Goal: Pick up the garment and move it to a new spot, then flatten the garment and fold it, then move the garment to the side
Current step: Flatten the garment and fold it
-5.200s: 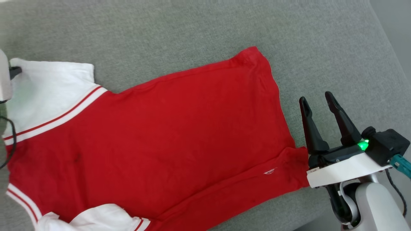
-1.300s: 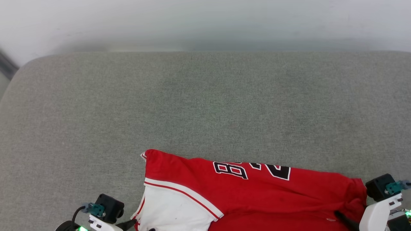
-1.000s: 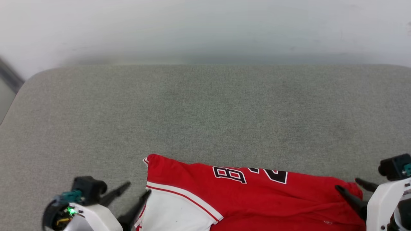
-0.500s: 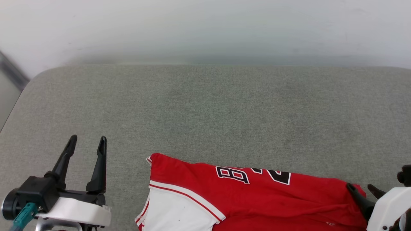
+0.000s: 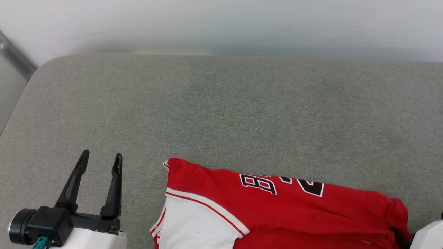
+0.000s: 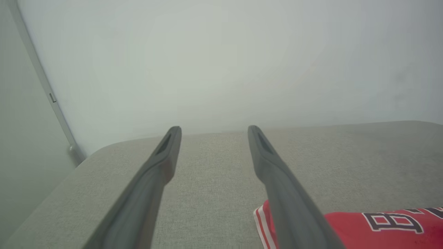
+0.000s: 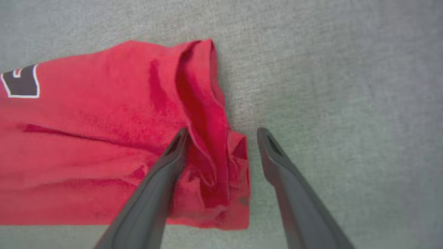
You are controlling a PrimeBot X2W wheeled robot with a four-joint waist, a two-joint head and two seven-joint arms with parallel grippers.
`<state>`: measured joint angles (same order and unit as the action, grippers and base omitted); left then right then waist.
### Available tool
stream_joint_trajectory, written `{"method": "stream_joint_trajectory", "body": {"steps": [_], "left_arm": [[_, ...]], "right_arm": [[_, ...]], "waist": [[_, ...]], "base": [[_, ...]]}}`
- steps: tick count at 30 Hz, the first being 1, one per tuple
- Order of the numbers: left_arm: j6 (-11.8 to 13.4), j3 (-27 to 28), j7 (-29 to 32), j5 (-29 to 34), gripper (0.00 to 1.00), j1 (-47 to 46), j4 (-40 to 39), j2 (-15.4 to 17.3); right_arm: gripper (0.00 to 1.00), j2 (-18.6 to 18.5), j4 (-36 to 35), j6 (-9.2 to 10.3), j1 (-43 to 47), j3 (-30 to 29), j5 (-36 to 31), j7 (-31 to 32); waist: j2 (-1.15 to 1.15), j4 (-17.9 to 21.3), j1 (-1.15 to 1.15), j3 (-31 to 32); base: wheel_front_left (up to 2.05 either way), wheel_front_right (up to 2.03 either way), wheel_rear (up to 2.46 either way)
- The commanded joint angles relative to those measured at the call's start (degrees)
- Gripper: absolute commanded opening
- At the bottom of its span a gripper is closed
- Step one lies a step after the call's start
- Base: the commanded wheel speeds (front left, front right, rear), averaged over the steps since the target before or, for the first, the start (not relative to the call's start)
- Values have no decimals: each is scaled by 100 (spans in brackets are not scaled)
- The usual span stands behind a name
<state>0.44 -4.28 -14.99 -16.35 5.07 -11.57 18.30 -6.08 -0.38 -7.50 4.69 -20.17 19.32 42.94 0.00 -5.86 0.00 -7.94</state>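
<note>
— Where is the garment [image 5: 287,214] lying?

— On the grey fabric-covered bench [image 5: 221,114], at its near edge, right of the middle in the head view. It is a red shirt with a white sleeve [image 5: 193,230] edged in red-and-white stripes, and black lettering [image 5: 282,183] outlined in white. The bottom of the frame cuts off its lower part.

— What does the right wrist view add?

— The shirt's far-right end, bunched into folds. The right claw [image 7: 223,131] is spread wide there and grips nothing. One finger is over the red cloth, the other over bare bench, with the rumpled corner between them. I can't tell whether the tips touch the fabric. In the head view a white casing [image 5: 429,237] shows at that corner.

— And the left claw [image 5: 101,154]?

— Fully spread and empty, well to the left of the shirt, over bare bench. Its wrist view shows the striped edge, part of the lettering and the pale wall [image 6: 221,62] behind. The lettering is cut off, so it can't be read whole.
</note>
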Motion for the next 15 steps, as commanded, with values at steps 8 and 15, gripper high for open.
{"method": "stream_joint_trajectory", "body": {"steps": [8, 15], "left_arm": [[-505, 351, -25, 335, 100, -158, 175, -416], [-681, 496, -25, 487, 100, -199, 267, -602]], "right_arm": [[100, 36, 769, -3, -35, 336, 384, 203], [100, 113, 1274, -40, 10, 1117, 780, 115]], "waist": [[0, -157, 0, -193], [0, -205, 0, -195]], "base": [[0, 0, 0], [0, 0, 0]]}}
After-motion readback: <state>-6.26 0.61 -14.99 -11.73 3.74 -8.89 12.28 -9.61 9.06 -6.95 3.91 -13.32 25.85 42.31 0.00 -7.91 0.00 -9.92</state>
